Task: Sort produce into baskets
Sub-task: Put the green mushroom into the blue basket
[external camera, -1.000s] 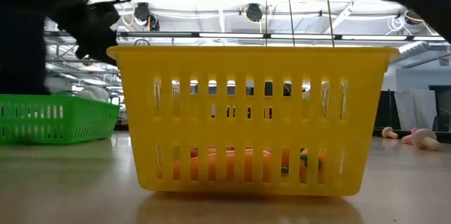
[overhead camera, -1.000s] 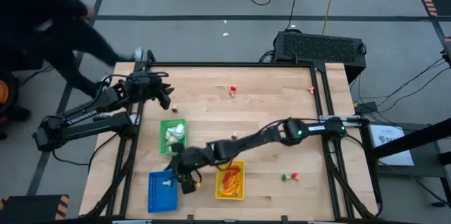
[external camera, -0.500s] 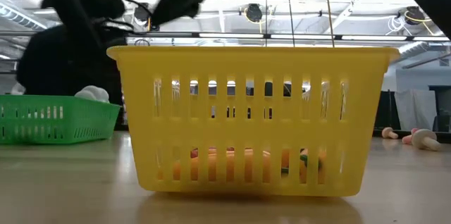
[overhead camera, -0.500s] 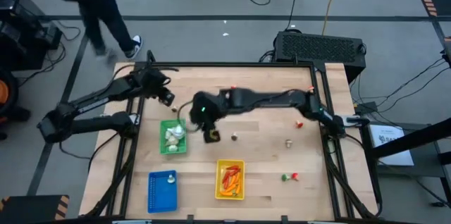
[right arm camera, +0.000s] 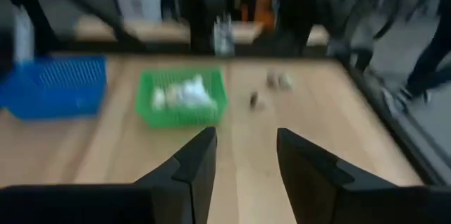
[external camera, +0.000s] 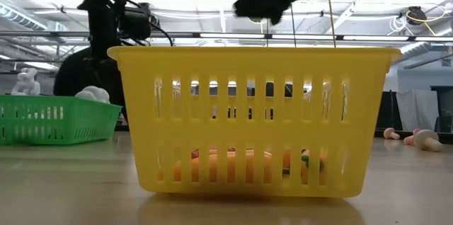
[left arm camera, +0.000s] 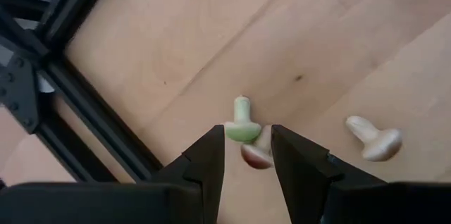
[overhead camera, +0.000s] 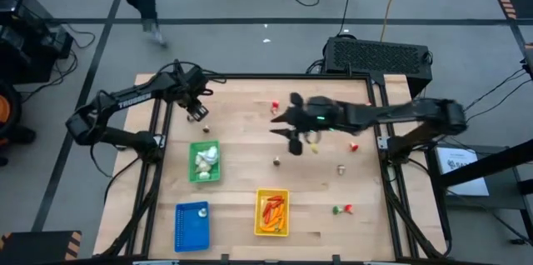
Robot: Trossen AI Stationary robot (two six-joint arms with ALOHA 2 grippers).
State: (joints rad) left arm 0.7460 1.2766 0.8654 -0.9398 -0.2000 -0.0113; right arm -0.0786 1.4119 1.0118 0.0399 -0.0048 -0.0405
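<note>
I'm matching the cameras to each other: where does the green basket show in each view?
High view: green basket, left of table centre.
Low view: far left, behind the yellow basket.
Left wrist view: not in it.
Right wrist view: centre-left, beside the blue basket.
Shared landmark: the white bulbs inside.

Overhead view of whole table (overhead camera: 250, 140); low view level, close against yellow basket (external camera: 251, 119), shared by both.
</note>
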